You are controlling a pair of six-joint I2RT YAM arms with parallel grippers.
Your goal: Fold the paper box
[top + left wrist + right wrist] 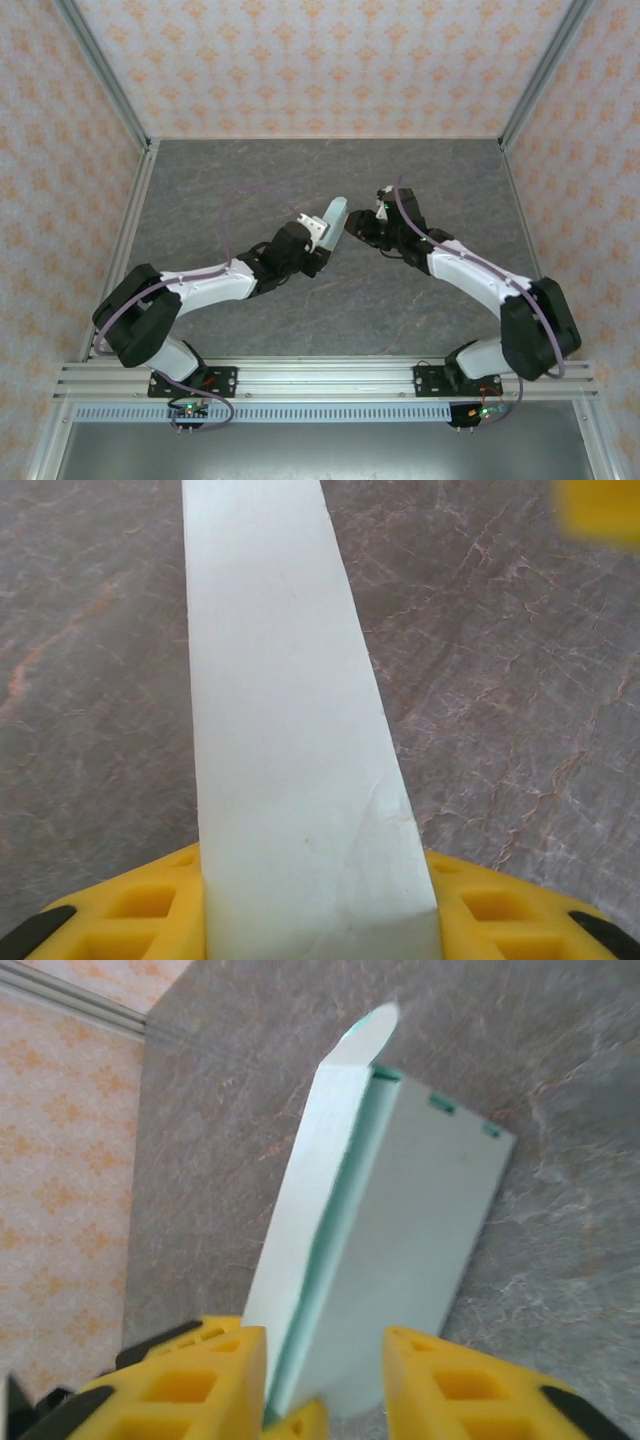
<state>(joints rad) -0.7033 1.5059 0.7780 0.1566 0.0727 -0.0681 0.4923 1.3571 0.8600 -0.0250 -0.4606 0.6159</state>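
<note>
Paper box (334, 214) clamped in left gripper (320, 910), right gripper (325, 1365) beside it, open and empty.

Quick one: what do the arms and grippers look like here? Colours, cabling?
The left arm and right arm have white links with black joints, each trailed by a thin purple cable. The left gripper and right gripper carry yellow plastic fingers moulded with square recesses.
</note>
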